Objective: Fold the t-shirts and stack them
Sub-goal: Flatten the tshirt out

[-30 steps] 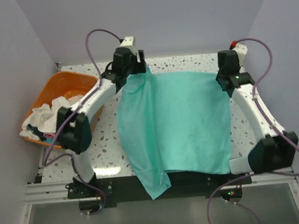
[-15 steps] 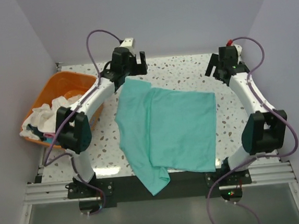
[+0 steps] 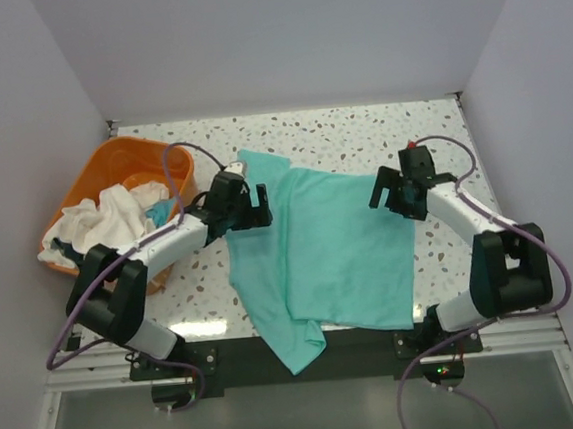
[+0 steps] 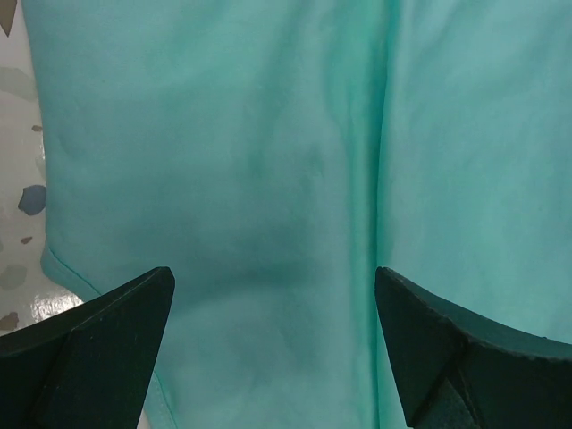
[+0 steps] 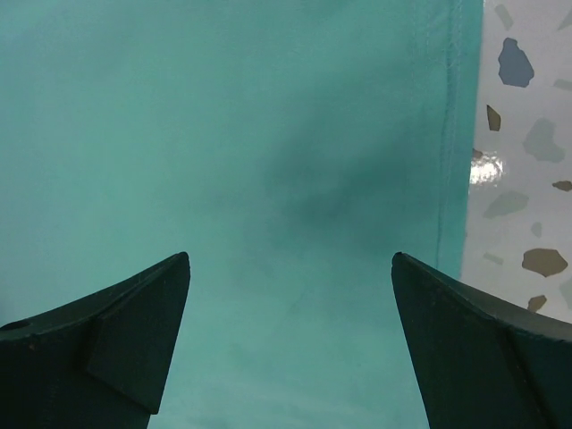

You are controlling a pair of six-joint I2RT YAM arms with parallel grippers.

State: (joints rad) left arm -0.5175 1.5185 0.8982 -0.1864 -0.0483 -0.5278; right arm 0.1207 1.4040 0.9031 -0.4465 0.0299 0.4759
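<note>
- One teal t-shirt (image 3: 330, 251) lies lengthwise from frame top to bottom, lower end overhanging the table (image 3: 359, 128);
- left gripper (image 3: 247, 208) and right gripper (image 3: 391, 191) gape wide, empty

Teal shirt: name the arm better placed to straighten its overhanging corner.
Probably left: the left end effector hangs open over the teal shirt's doubled side, which runs down to that corner; the right end effector is over the flat opposite edge.

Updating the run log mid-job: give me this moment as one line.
teal t-shirt: lying on table | left gripper: open, over it | right gripper: open, over it
</note>
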